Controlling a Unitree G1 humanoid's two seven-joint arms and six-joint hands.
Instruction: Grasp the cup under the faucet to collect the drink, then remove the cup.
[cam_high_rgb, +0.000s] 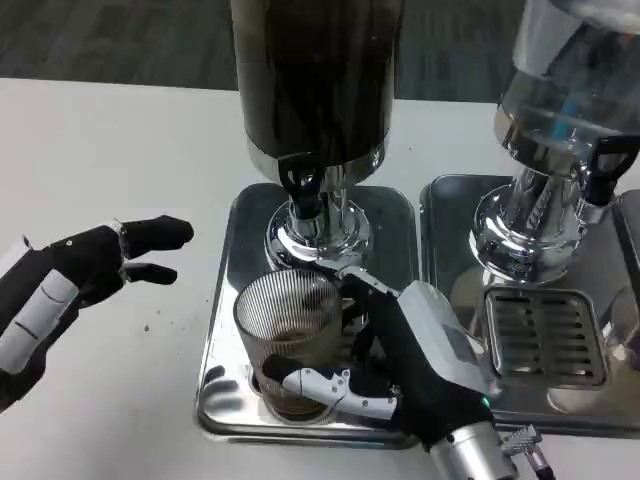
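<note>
The right hand gripped the ribbed cup, its fingers wrapped around the glass. The cup stood on the tray under the dark dispenser's faucet. The left hand hovered over the bench, fingers apart, holding nothing.

A smoky-grey ribbed glass cup with fine vertical lines stands on a shiny silver metal tray upon the white desk, beneath a dark brown-black drink dispenser.
</note>
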